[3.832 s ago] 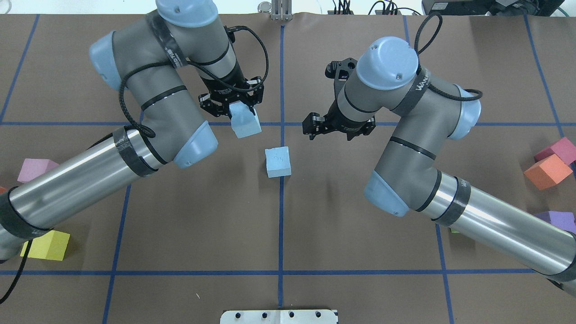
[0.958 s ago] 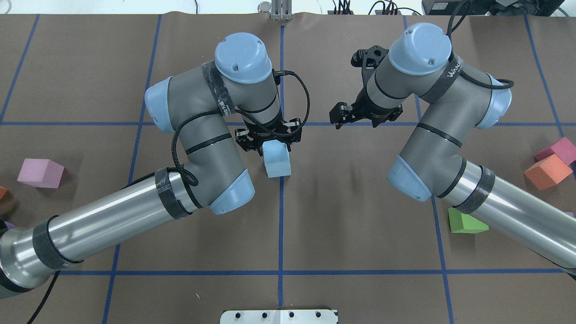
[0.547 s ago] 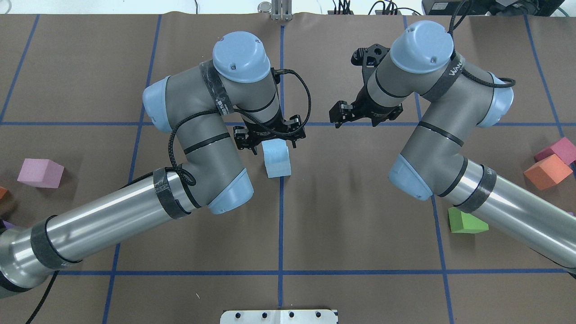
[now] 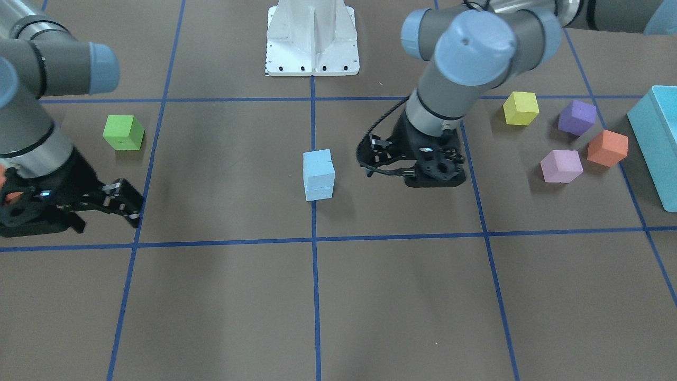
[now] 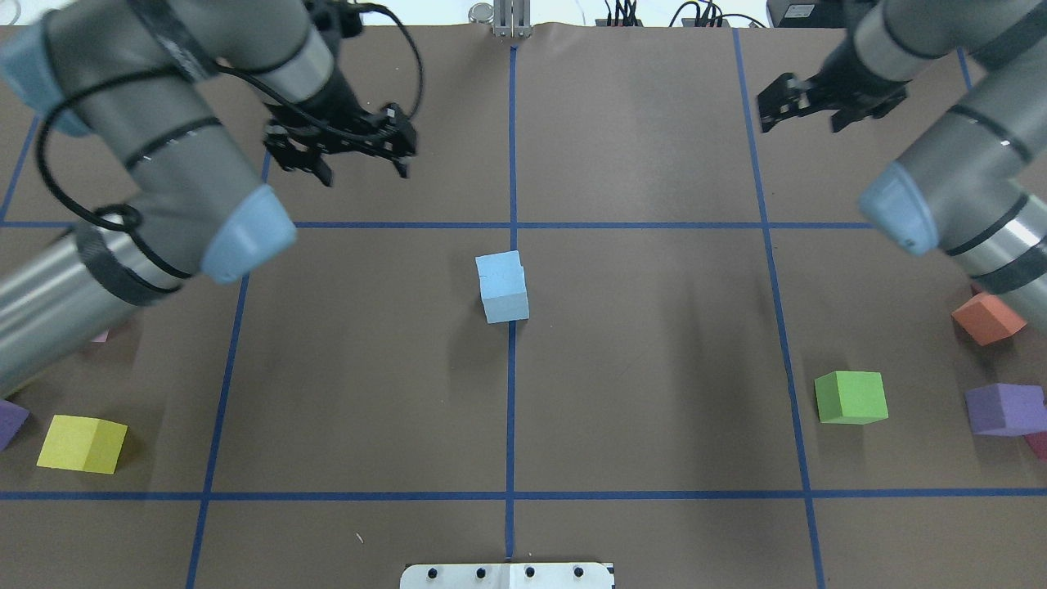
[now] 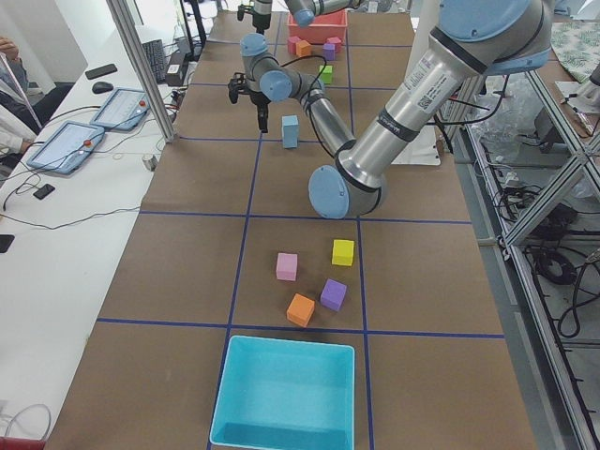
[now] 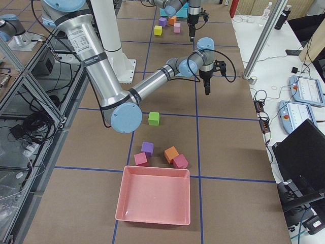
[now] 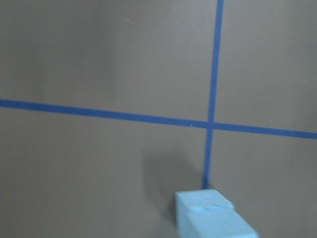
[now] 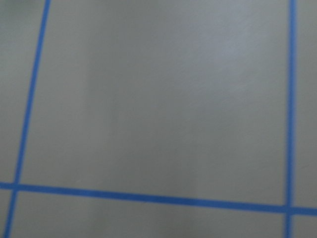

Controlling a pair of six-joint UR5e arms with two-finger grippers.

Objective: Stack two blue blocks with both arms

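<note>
The two blue blocks stand stacked at the table's middle, the top block [image 5: 500, 271] resting on the bottom block [image 5: 506, 307], slightly offset. The stack also shows in the front view [image 4: 319, 167], the left side view [image 6: 290, 131], and at the bottom of the left wrist view [image 8: 213, 220]. My left gripper [image 5: 360, 164] is open and empty, well away at the far left of the stack; it also shows in the front view [image 4: 412, 165]. My right gripper [image 5: 806, 119] is open and empty, at the far right; it also shows in the front view [image 4: 108, 211].
A green cube [image 5: 851, 397], orange cube [image 5: 986, 317] and purple cube [image 5: 1002, 409] lie on the right. A yellow cube [image 5: 82, 442] lies on the left. A turquoise box [image 4: 658, 143] is at the left end, a pink tray [image 7: 155, 195] at the right end.
My left gripper let go of the top blue block on the other one and pulled away to the far left. My right arm drew back to the far right.
</note>
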